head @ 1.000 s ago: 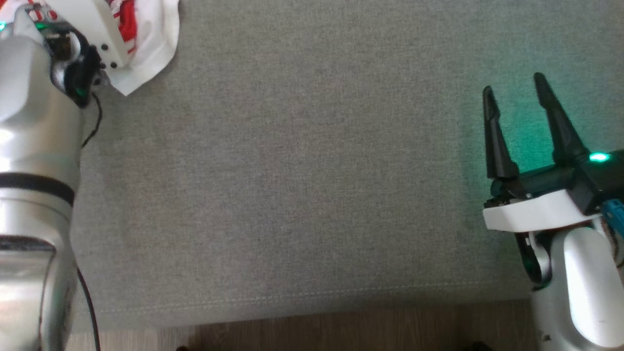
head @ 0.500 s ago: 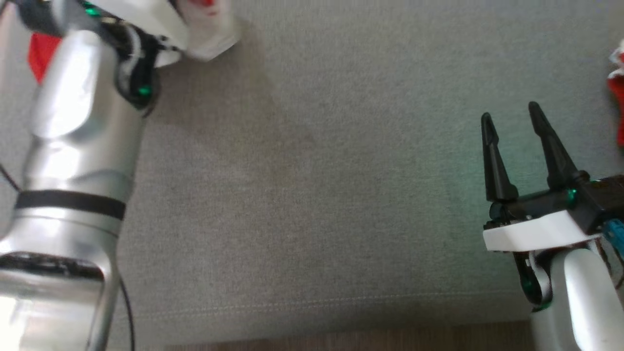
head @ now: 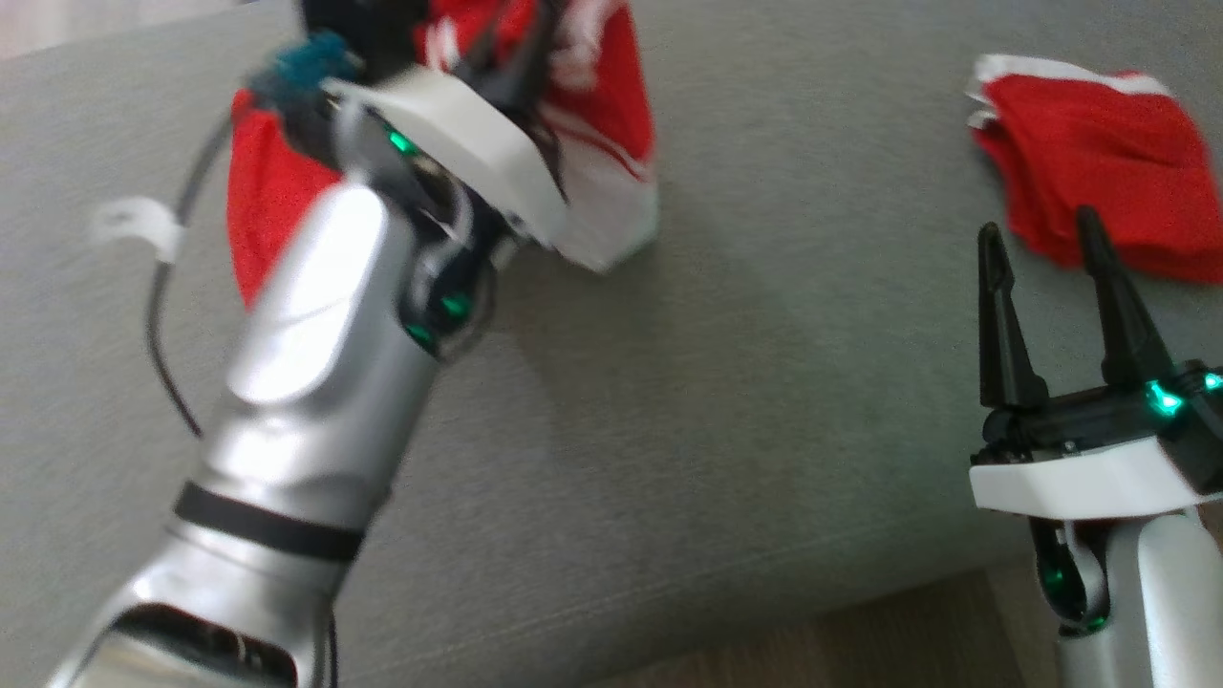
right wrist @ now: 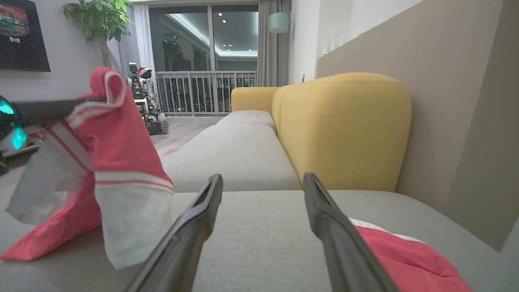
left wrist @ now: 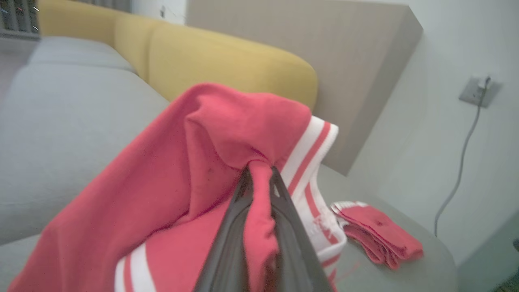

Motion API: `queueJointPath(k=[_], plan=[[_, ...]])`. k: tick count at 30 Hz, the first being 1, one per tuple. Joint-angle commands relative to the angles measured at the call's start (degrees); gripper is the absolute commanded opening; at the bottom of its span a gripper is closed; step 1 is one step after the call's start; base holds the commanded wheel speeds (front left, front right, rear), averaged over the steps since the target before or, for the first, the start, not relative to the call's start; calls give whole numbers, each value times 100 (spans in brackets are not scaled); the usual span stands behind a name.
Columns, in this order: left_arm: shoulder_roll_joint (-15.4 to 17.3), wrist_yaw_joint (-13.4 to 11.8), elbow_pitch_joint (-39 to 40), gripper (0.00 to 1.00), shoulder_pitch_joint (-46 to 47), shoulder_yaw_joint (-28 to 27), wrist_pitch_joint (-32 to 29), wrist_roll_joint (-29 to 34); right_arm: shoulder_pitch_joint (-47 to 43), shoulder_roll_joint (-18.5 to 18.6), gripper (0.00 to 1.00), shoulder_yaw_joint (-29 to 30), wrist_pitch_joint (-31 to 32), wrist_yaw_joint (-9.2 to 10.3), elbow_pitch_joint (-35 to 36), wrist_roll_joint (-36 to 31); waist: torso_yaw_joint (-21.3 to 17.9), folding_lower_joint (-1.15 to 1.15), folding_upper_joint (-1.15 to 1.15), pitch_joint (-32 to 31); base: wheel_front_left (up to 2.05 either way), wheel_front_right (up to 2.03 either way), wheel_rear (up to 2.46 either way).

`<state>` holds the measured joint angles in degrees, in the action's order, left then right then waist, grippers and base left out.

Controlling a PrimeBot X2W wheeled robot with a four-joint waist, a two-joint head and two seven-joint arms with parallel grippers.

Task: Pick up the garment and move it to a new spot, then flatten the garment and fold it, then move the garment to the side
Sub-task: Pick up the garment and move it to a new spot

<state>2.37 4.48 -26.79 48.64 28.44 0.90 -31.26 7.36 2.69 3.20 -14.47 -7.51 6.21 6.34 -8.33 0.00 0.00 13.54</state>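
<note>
Up close, our left gripper [left wrist: 259,172] pinches the red garment [left wrist: 170,174]. From the side we see it hang (bottom on the sofa [right wrist: 251,227]). Our right gripper [right wrist: 262,180] stands wide, empty.

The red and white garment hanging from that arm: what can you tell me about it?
The garment is soft red cloth, knit-looking, with white bands and thin red stripes along its edges and a paler white panel. The left gripper is shut on a pinched fold of it, so it hangs bunched and creased, mostly above the grey sofa seat. Its lowest red tail seems to reach the cushion.
</note>
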Motion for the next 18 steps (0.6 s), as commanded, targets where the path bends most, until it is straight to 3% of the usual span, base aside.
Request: queueJointPath(k=[1,4,10,11,12,13,14,18], plan=[[96,-74,244,0,82,-28,-87,-45,19,19,100,-113,-52,2,229,53,-362,0,0,85,0,0,0],[64,-251,208,0,-148,394,-248,-66,25,19,100,-143,-52,2,238,121,-637,0,0,196,0,0,0],[54,-227,-443,0,-454,1305,117,249,82,19,100,-294,-52,2,249,408,-1060,0,0,386,0,0,0],[53,-231,-554,13,-475,1425,187,271,89,19,100,-318,-52,2,269,427,-1093,0,0,408,0,0,0],[53,-274,-645,92,-472,1544,275,343,90,19,100,-329,-52,2,284,442,-1110,0,0,418,0,0,0],[53,-274,-645,92,-472,1544,275,343,90,19,100,-329,-52,2,284,442,-1110,0,0,418,0,0,0],[53,-317,-692,100,-469,1622,393,365,89,19,100,-335,-52,2,297,452,-1118,0,0,421,0,0,0],[52,-460,-689,100,-378,1893,890,445,42,19,100,-279,-52,2,308,422,-977,0,0,327,0,0,0]])
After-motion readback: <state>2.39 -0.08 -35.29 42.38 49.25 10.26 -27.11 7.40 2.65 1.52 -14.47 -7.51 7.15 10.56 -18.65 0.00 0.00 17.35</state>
